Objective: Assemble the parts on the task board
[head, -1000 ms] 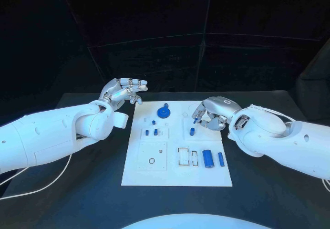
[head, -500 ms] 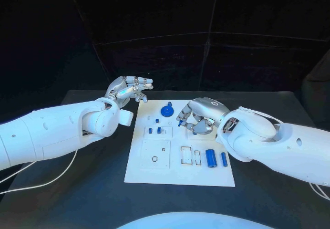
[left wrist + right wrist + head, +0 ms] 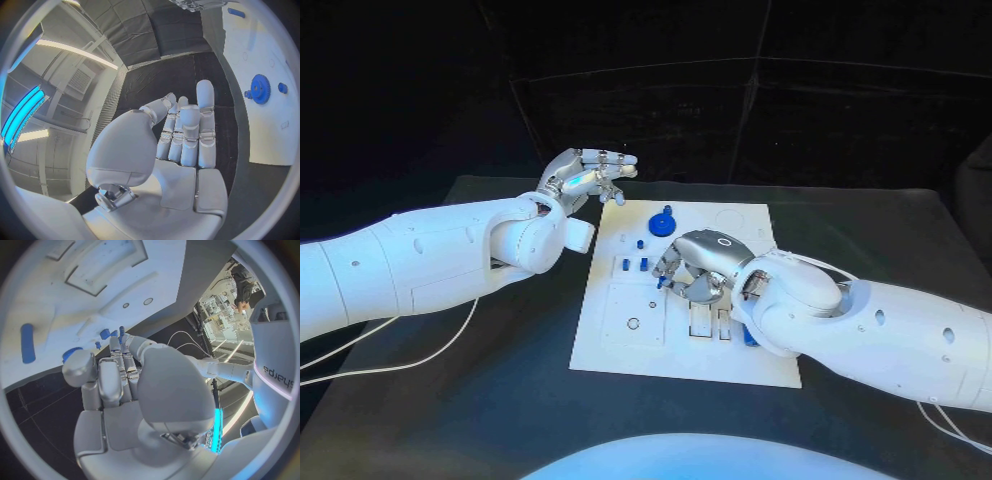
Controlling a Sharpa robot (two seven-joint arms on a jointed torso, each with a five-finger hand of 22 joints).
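Nearest the robot, the right hand (image 3: 692,268) is now hovering low over the middle of the task board (image 3: 625,345), having swung in from the board's right side over the last second. Its knuckles are just beyond the middle slots, and the blue cylinder (image 3: 749,335) that lay at the board's near right is almost hidden behind the forearm. The fingers (image 3: 119,371) are curled in the right wrist view, with the thumb meeting a fingertip. A small blue piece (image 3: 661,283) is showing at the fingertips in the head view, but I cannot tell whether the hand is pinching it or merely passing over it.

Just beyond, the two short blue pegs (image 3: 633,265) are standing in their block on the board's left half, untouched. Farther up, the blue gear (image 3: 661,222) is sitting on its post near the far edge, unchanged.

Farthest off, the left hand (image 3: 586,176) is holding above the bench (image 3: 430,400) just beyond the board's far left corner, having stayed still. Its fingers (image 3: 199,131) are extended side by side, gripping nothing.

My reading is that the right hand is lining up over the near left plate to seat or pick a small part, while the left is keeping clear; most of the assembly looks to remain.
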